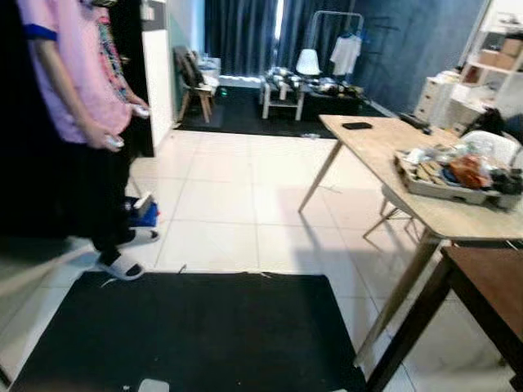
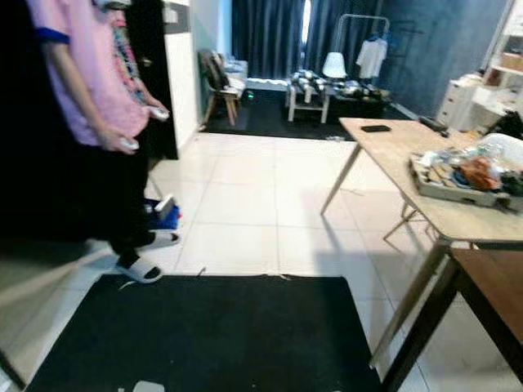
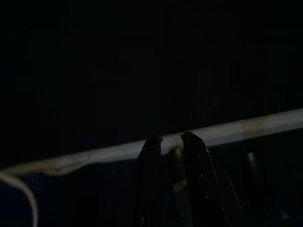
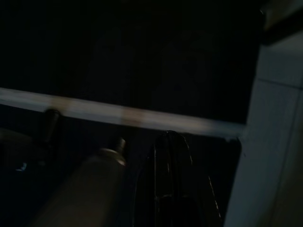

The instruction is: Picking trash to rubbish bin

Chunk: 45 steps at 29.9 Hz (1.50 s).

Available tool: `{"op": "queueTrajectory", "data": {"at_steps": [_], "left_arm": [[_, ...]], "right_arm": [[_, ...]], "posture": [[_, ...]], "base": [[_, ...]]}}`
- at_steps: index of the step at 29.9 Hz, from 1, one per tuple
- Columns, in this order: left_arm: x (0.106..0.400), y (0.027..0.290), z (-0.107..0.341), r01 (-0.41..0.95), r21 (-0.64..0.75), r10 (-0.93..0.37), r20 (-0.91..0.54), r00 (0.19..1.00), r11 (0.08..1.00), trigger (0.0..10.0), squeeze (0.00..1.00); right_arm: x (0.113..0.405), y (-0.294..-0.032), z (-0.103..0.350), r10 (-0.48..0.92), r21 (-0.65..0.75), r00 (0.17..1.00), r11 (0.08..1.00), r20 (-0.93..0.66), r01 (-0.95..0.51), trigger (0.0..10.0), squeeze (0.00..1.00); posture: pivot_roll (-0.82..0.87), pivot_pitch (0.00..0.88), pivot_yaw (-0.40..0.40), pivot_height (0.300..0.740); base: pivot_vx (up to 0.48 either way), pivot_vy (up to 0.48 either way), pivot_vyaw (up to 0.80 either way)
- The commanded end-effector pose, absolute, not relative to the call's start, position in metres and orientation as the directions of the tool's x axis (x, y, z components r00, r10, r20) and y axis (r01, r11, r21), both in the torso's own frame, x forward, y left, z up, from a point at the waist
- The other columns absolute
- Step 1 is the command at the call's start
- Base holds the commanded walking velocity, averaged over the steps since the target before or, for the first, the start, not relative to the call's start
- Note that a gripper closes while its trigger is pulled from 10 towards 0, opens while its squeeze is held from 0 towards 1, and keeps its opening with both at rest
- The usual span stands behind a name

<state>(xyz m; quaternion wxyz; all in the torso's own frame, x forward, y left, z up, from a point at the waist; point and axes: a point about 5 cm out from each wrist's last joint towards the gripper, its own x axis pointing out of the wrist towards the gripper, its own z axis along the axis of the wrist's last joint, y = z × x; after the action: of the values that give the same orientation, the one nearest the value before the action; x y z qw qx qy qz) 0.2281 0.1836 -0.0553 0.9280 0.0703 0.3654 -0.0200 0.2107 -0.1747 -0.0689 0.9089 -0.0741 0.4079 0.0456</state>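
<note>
The black mat (image 1: 188,331) lies at the robot's feet. A small pale scrap (image 1: 154,385), maybe trash, sits on its far edge. No bin can be seen. Left gripper (image 3: 170,142) narrow and empty; right gripper (image 4: 170,142) looks closed. Bend slowly over the scrap.

No readable text, labels, brands or numbers anywhere; views too blurred, wrist views too dark to tell.
</note>
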Motion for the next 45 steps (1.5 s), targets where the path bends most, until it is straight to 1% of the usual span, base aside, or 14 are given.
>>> {"op": "queueTrajectory", "data": {"at_steps": [1,45], "left_arm": [[0.2250,0.1842,-0.0571,0.080,0.106,0.015,-0.686,0.727,0.991,10.0,0.00],[0.2246,0.1847,-0.0573,0.078,0.098,0.011,-0.687,0.726,0.992,10.0,0.00]], "right_arm": [[0.2099,-0.1745,-0.0697,0.021,-0.087,0.657,0.988,-0.753,-0.131,10.0,0.00],[0.2125,-0.1704,-0.0682,0.041,-0.073,0.666,0.987,-0.745,-0.142,10.0,0.00]], "posture": [[-0.04,0.069,-0.067,0.740],[-0.03,0.068,-0.073,0.740]], "base": [[0.352,0.000,0.00],[0.351,0.000,0.00]]}}
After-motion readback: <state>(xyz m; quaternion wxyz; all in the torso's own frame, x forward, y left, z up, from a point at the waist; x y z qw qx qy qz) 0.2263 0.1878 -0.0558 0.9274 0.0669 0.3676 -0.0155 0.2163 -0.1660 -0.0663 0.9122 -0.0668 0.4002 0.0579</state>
